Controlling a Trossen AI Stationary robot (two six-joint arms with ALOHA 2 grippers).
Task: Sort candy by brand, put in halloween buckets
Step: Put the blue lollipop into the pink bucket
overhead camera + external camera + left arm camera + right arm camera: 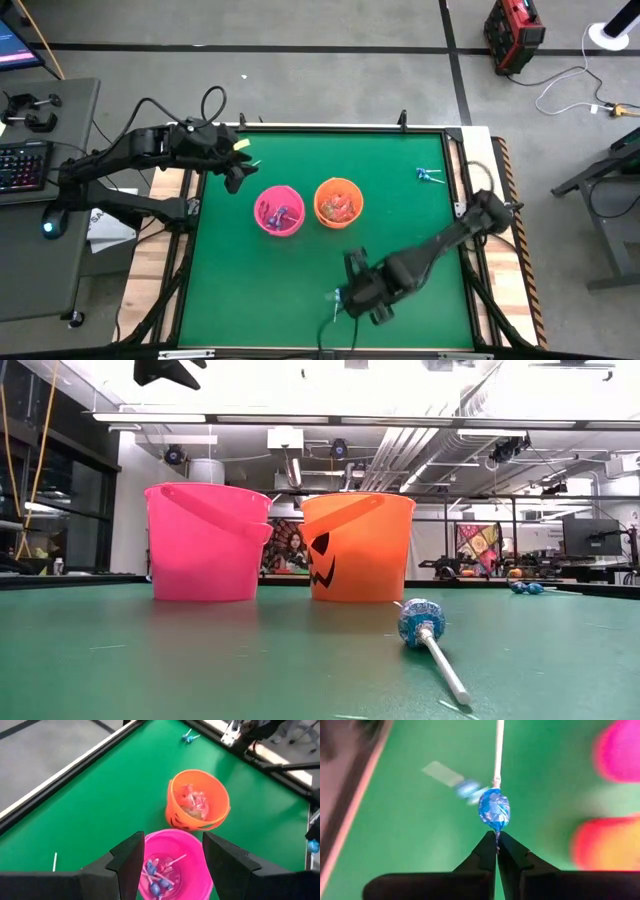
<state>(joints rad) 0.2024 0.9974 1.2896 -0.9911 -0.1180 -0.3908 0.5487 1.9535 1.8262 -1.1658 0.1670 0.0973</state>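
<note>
Left tool (170,865) is hanging above the counter's (300,290) left rear area, behind and to the left of the pink bucket (279,210); its fingers (131,862) are standing spread and released, grasping nothing.

Pink bucket is sitting near the counter's middle, holding several blue-headed lollipops (157,875) with white sticks. Orange bucket (338,202) is standing just beside it on the right, a narrow gap showing between them in the low view; it is holding clear-and-red wrapped pieces (192,800). The low view is showing a dark jack-o'-lantern face on the orange bucket's wall.

Right tool (496,842) is raised over the counter's front middle, ahead of the buckets. Its fingers are clenched together, tips meeting at the wrapper end of a blue lollipop (494,809). The wrapper is pinched between the tips. In the low view another blue lollipop is lying on the green surface, head toward the buckets.

Two more blue lollipops (429,175) are lying near the counter's right rear edge, well apart from both buckets.
</note>
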